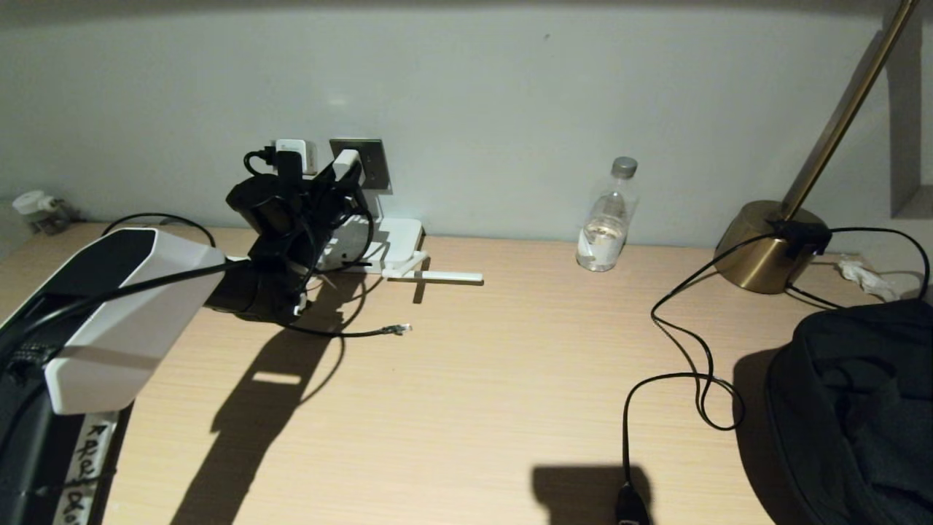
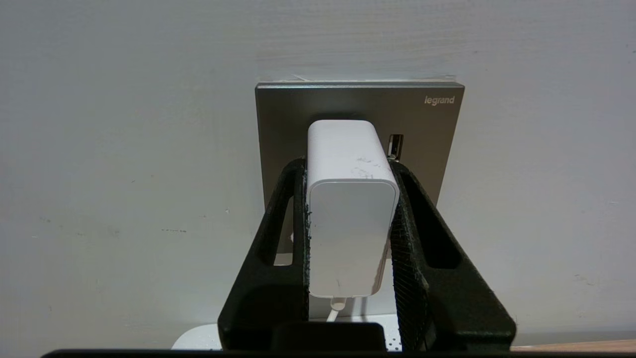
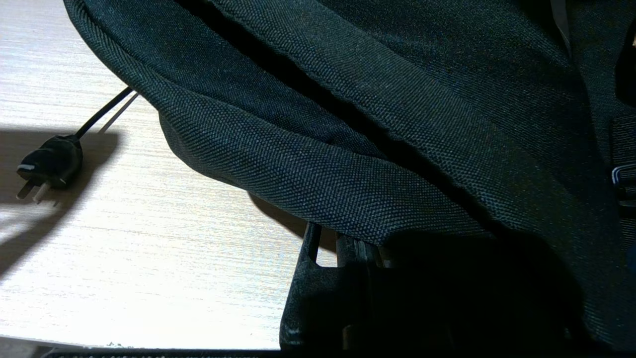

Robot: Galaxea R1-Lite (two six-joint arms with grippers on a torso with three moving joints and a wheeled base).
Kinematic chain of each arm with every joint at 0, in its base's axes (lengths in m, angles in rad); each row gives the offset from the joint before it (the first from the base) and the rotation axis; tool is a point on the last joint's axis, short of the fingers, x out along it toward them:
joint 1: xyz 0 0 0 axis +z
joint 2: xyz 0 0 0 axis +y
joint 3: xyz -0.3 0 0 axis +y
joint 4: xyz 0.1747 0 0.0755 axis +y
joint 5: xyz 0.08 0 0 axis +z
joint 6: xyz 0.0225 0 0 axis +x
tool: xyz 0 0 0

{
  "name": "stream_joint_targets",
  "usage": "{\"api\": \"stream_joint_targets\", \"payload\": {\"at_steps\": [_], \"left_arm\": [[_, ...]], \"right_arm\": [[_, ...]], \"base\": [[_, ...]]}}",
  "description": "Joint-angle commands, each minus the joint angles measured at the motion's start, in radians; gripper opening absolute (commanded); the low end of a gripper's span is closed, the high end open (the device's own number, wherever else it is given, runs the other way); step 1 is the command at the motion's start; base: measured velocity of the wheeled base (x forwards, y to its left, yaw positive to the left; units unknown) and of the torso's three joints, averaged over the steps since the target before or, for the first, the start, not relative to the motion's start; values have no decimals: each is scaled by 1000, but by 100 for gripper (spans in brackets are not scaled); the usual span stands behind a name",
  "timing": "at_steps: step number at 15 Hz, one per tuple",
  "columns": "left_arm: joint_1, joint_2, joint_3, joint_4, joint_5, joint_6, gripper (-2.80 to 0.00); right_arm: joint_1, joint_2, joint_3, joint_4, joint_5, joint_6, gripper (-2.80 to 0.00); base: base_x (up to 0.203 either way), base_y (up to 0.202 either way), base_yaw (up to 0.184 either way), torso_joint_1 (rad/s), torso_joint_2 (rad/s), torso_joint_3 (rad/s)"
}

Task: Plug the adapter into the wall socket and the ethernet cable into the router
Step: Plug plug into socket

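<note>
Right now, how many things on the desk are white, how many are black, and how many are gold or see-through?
White: at least 4, the adapter, the router, a second adapter at the wall and a crumpled thing by the lamp.
Black: 3, the ethernet cable, the lamp cord and the bag.
Gold: 1, the lamp.
See-through: 1, the bottle.
Total: at least 9.
</note>
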Motion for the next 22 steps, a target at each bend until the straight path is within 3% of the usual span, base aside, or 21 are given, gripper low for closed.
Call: {"api": "stream_joint_targets", "payload": {"at_steps": [1,18,22], "left_arm": [[0,2,-7,-3,0,0,-280],[0,15,-27,29,-2,-1,-280],[0,26,-76,59,-2,-1,-280]], "right_arm": [[0,0,0,0,0,-1,-280],[0,0,0,0,0,-1,-280],[0,0,0,0,0,-1,-280]], "base": [[0,0,0,0,0,0],[0,0,0,0,0,0],[0,0,0,0,0,0]]}}
